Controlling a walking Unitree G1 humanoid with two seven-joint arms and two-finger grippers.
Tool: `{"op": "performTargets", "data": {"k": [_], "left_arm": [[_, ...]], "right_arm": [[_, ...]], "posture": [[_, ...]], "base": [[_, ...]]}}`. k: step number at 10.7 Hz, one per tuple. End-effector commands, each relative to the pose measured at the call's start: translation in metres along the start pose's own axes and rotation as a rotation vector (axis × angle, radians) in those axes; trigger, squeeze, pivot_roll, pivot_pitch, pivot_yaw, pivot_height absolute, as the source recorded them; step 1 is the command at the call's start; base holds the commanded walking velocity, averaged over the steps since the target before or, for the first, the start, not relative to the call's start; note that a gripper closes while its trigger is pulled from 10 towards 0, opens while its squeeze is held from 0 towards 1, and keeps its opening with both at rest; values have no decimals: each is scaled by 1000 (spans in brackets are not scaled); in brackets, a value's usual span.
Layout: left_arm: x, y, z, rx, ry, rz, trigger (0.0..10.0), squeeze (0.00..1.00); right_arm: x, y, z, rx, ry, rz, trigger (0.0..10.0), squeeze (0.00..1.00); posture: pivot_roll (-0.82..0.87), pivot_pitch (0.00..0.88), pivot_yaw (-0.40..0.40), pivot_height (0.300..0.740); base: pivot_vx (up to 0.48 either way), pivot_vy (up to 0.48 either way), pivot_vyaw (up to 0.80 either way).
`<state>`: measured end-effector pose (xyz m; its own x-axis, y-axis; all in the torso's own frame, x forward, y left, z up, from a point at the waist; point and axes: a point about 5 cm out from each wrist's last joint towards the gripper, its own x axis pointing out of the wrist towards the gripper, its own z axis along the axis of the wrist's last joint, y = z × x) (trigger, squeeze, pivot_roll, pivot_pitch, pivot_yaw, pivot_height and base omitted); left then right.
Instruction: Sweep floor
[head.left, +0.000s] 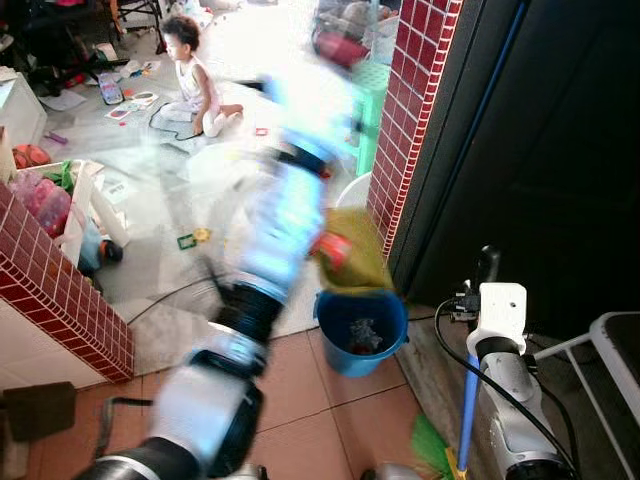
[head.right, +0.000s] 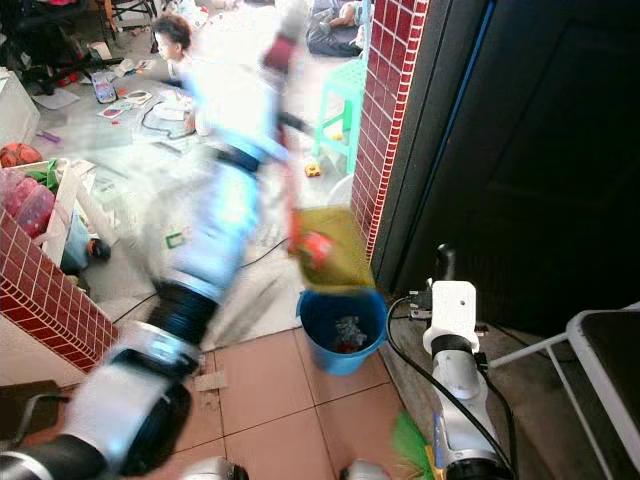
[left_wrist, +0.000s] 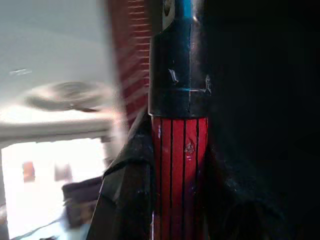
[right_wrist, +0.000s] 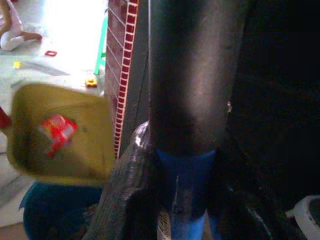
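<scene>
In the left eye view our left arm (head.left: 262, 300) reaches forward, blurred, and carries a yellow dustpan (head.left: 352, 252) tilted above the blue bucket (head.left: 361, 330), which stands on the tiled floor (head.left: 330, 400) beside the red brick pillar (head.left: 412, 110). A red scrap (head.left: 334, 250) lies in the pan and some rubbish already sits in the bucket. Our right arm (head.left: 505, 390) stands low at the right, with the broom's blue handle (head.left: 470, 400) beside it and the green bristles (head.left: 430, 445) at the floor. A child (head.left: 195, 80) sits well apart on the far floor among scattered toys.

The right eye view gives the same layout; the dustpan's red handle (head.right: 289, 170) rises from the pan toward the blurred wrist.

In the left wrist view the left gripper (left_wrist: 165, 200) is clamped around the dustpan handle, a ribbed red grip below a black collar (left_wrist: 179, 75). We judge the pan light and stiff; the ribs should resist slipping, and holding at the grip leaves the long pan free to swing, so tipping wants care.

In the right wrist view the right gripper (right_wrist: 175, 210) is closed around the broom handle where black sleeve meets blue shaft. The smooth shaft may twist in the fingers. The broom looks light and rigid.
</scene>
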<state>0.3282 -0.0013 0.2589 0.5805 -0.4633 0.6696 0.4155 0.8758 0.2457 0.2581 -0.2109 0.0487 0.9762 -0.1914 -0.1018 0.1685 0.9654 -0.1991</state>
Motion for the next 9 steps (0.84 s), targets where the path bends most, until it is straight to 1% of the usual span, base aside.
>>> {"op": "performTargets", "data": {"k": [1,2,4,5,6,7,8,9], "left_arm": [[-8,-19,-1,22,-33,-134,10000,0],[-18,-27,-9,32,-15,-209,10000,0],[-26,-33,-14,50,-14,-282,10000,0],[-27,-37,-14,22,-20,-308,10000,0],[-26,-43,-8,25,-65,-336,10000,0],[-25,-47,-5,26,-84,-369,10000,0],[-23,-50,-1,20,-110,-380,10000,0],[-23,-58,10,108,-202,-482,10000,0]], "right_arm": [[1,1,7,24,-33,-8,10000,0],[1,1,7,25,-33,-7,10000,0],[2,1,7,25,-32,-5,10000,0],[2,1,7,23,-32,-3,10000,0],[2,0,6,19,-31,1,10000,0],[2,0,6,16,-31,3,10000,0],[2,0,7,15,-31,4,10000,0],[2,0,7,13,-31,5,10000,0]], "posture": [[-110,0,48,740],[-108,0,47,740],[-101,0,43,740],[-101,0,42,740],[-100,0,38,740],[-101,0,36,740],[-102,0,35,740],[-101,0,35,740]], "base": [[0,0,0],[0,0,0],[0,0,0],[0,0,0],[0,0,0],[0,0,0],[0,0,0],[0,0,0]]}}
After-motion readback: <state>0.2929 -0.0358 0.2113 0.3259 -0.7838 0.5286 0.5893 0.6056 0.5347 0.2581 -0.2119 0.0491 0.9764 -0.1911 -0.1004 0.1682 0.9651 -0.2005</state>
